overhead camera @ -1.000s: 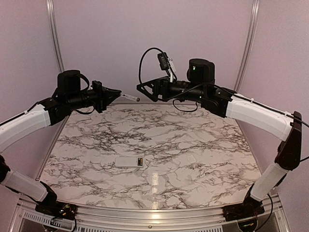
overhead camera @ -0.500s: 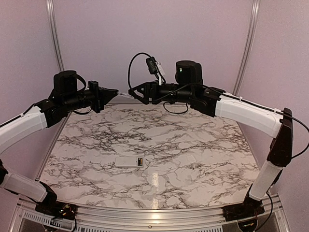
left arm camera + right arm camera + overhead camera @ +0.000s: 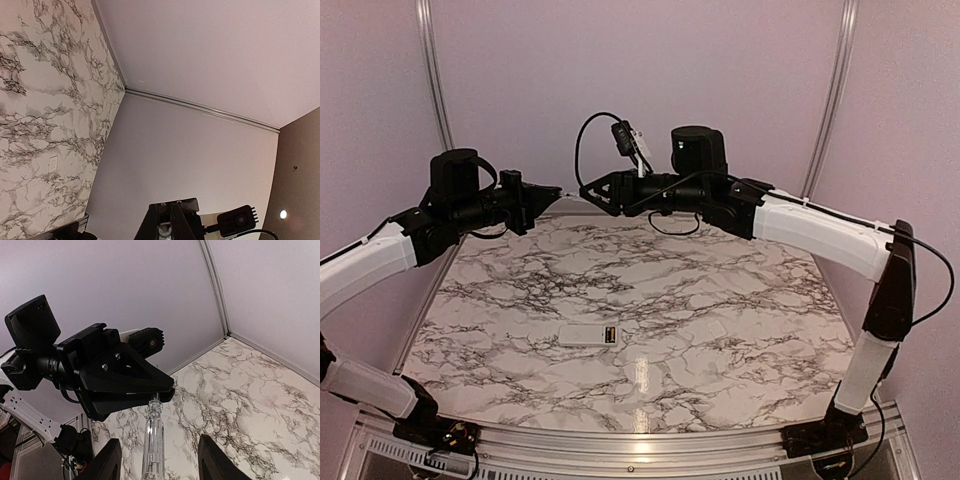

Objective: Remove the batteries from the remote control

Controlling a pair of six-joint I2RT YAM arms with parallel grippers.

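**Mid-air handover of a tool; remote not yet touched**

Both arms meet high above the far edge of the table point(image 3: 740, 300). The left gripper point(image 3: 167, 387) is clamped on a slim clear rod point(image 3: 152, 425). The rod is probably a prying tool, though the view does not settle what it is. Over the last second the right arm has swung leftward to it, and the right gripper point(image 3: 160, 440) has been narrowing. Its fingers point(image 3: 111, 462) now stand on either side of the rod and apart from it, so that side grips nothing yet. The remote point(image 3: 585, 335) lies flat toward the near middle of the table, well apart from both grippers. Its recess is uncovered, with a gold battery point(image 3: 610, 335) showing at its right end. This looks like a tool transfer, and unloading has not begun.
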